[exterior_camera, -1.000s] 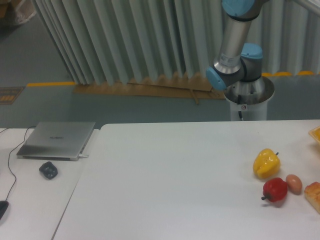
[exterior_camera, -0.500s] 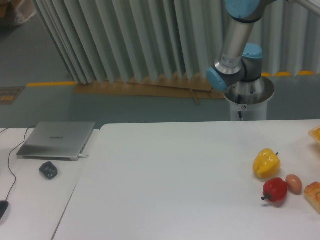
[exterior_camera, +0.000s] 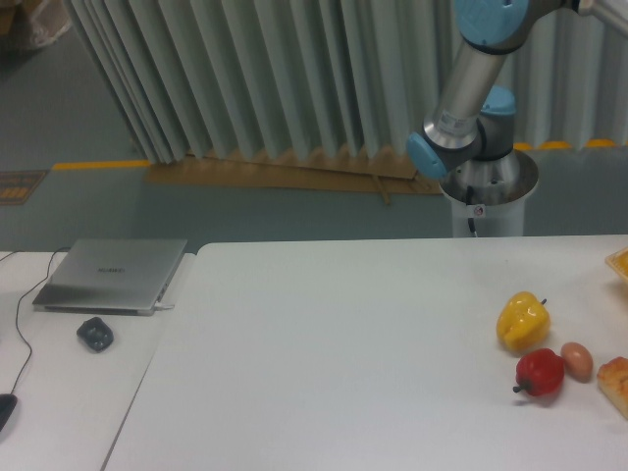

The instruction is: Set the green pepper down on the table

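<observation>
At far left, a narrower white desk (exterior_camera: 69, 392) carrying a closed silver laptop (exterior_camera: 110, 275), with a small dark object (exterior_camera: 94, 334) just in front of it and a thin black cable (exterior_camera: 20, 334) curving down the left edge. Behind, across the upper frame, pale vertical blinds (exterior_camera: 245, 78) above a grey floor with a yellow line (exterior_camera: 93, 165). Filling the middle and lower right, the table (exterior_camera: 343, 373), white and matte. In the upper right, the arm (exterior_camera: 471, 88): grey links with blue joint caps, rising from a round base (exterior_camera: 488, 191) behind the far table edge and leaving the frame at the top. No gripper in frame, so finger state not visible. Near the right edge of the table, a yellow pepper (exterior_camera: 522, 321); just below it a red fruit (exterior_camera: 539, 374), with a brown egg (exterior_camera: 577, 360) beside that; orange items (exterior_camera: 616, 383) cut off by the right border. The green pepper nowhere in view; location impossible to tell.
</observation>
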You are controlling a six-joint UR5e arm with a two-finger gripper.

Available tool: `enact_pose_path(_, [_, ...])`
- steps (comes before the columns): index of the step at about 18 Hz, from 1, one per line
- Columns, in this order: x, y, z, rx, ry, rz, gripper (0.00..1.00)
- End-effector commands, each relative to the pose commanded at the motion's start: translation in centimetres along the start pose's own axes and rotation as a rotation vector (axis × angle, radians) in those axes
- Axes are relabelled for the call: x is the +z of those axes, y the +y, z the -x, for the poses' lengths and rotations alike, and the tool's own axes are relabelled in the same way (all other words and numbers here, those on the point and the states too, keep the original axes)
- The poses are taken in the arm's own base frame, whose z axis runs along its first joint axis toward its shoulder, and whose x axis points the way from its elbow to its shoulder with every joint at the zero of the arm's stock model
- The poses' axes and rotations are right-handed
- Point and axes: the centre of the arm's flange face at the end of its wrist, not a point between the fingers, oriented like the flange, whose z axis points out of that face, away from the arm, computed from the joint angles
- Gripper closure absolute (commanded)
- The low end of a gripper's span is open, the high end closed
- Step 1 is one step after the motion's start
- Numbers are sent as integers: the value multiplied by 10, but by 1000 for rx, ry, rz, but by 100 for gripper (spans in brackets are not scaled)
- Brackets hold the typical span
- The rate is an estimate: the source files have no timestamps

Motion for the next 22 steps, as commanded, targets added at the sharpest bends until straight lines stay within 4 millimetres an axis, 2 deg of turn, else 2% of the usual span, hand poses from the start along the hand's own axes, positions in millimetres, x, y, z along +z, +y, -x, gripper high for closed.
enact_pose_path(5, [5,-1,-5,28,-1,-12,0])
enact_pose_path(11, [17,3,-28,87,-2,-28,0])
enact_pose_path(22, [39,-12,-25,73,-24,-78,0])
